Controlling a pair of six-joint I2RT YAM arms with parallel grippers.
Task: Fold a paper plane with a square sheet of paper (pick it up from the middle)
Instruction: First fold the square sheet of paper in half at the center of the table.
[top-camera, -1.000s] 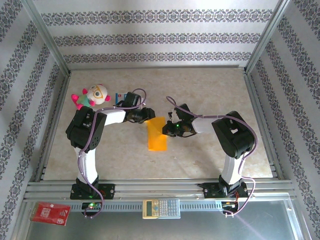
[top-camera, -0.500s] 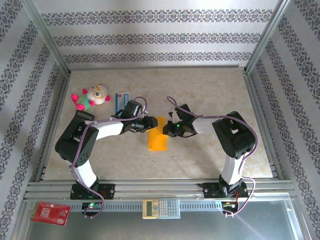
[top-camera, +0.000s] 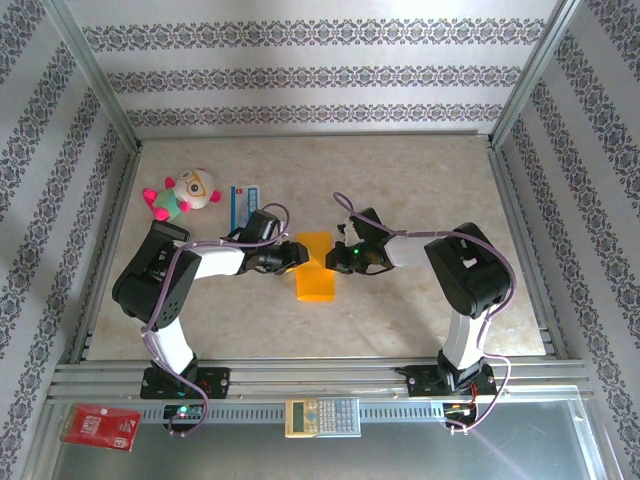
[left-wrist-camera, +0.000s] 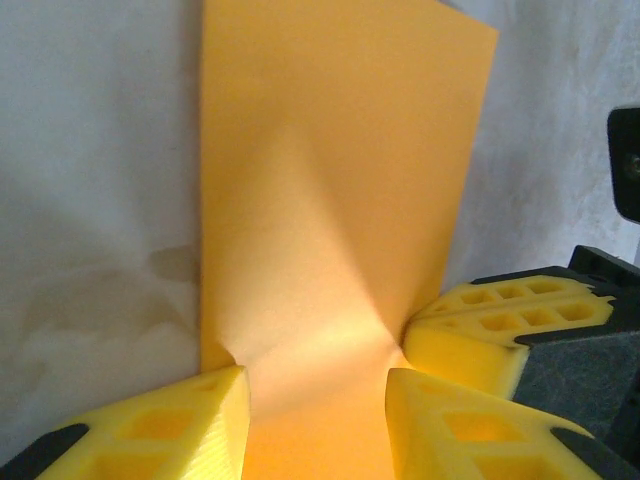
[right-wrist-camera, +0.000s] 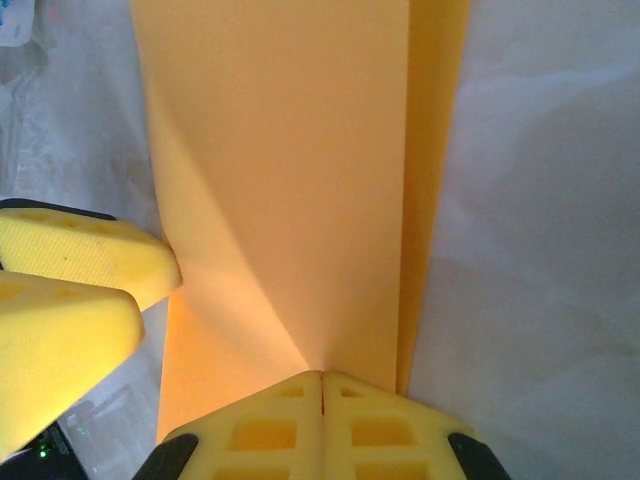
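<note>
The square sheet of paper (top-camera: 316, 266) is orange-yellow and lies folded over on the table between the two arms. In the right wrist view a top flap (right-wrist-camera: 290, 180) overlaps a narrow lower strip (right-wrist-camera: 435, 180). My right gripper (top-camera: 338, 258) (right-wrist-camera: 321, 385) is shut on the sheet's right edge, and creases run into its closed tips. My left gripper (top-camera: 298, 252) (left-wrist-camera: 316, 400) is at the sheet's left edge. Its fingers (left-wrist-camera: 150, 430) stand apart and the paper (left-wrist-camera: 330, 200) bulges across the gap between them. No dart-shaped paper plane is in view.
A plush toy (top-camera: 185, 193) and a blue-and-white packet (top-camera: 243, 203) lie at the back left, close to the left arm. A calculator (top-camera: 322, 416) and a red packet (top-camera: 100, 427) rest on the metal shelf in front of the arm bases. Aluminium rails (top-camera: 100, 100) frame the table.
The left arm has swung its elbow outward and its gripper has moved along the sheet's left side. The sheet's far part now looks broader. The right arm has not moved.
</note>
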